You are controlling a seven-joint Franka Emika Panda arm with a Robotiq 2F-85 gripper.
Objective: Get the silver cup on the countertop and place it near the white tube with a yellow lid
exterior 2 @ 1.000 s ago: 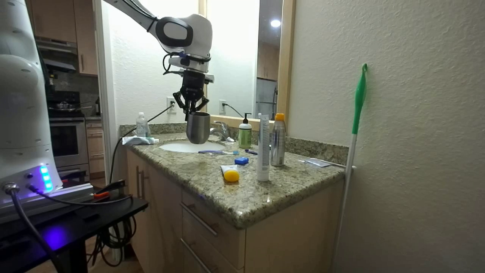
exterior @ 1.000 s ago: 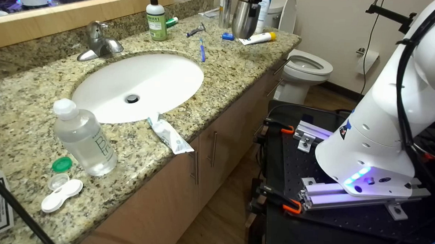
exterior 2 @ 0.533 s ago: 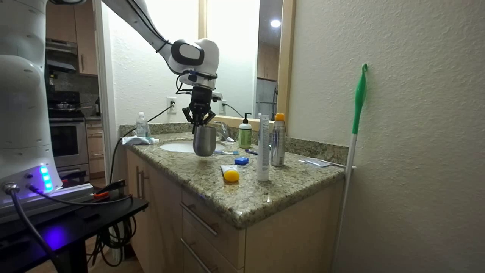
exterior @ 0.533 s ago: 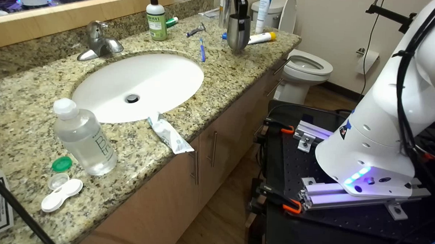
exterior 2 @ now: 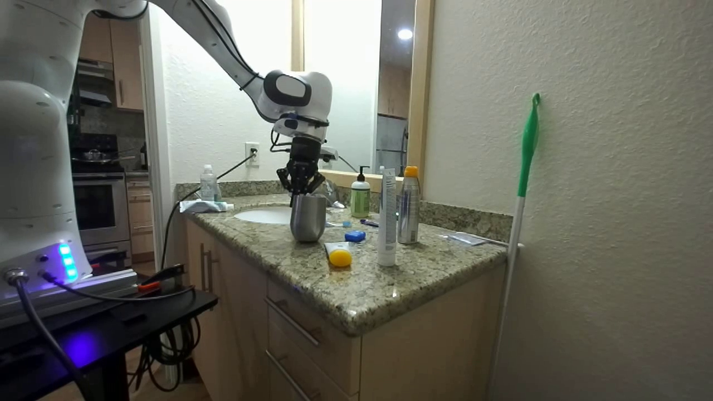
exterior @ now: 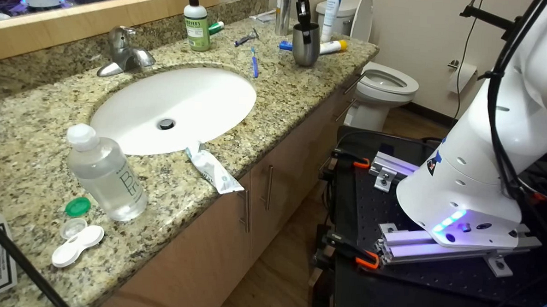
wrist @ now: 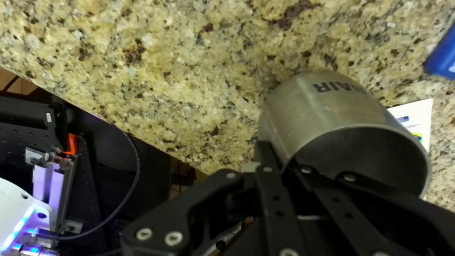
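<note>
The silver cup point(exterior: 305, 51) is upright at the countertop point(exterior: 294, 92), beside the white tube with a yellow lid point(exterior: 334, 47). In an exterior view the cup point(exterior 2: 308, 223) is just left of and behind the tube's yellow lid point(exterior 2: 340, 257). I cannot tell whether its base touches the granite. My gripper point(exterior 2: 296, 199) is shut on the cup's wall, pointing down. In the wrist view my gripper point(wrist: 280, 159) has one finger outside the cup point(wrist: 327, 106) and one inside its rim. There the cup hides much of the white tube point(wrist: 414, 119), including its lid.
A blue box point(exterior 2: 355, 236) lies behind the yellow-lid tube. A tall white tube point(exterior 2: 387, 223) and a metal spray can point(exterior 2: 409, 211) stand to its right. A toothbrush point(exterior: 254, 64), a razor point(exterior: 247, 38), a soap bottle point(exterior: 197, 28) and the sink point(exterior: 239, 92) are nearby.
My gripper has carried the cup downward to the countertop and closer to the yellow-lid tube. The grip on the cup's wall looks the same. The other objects have not moved.
</note>
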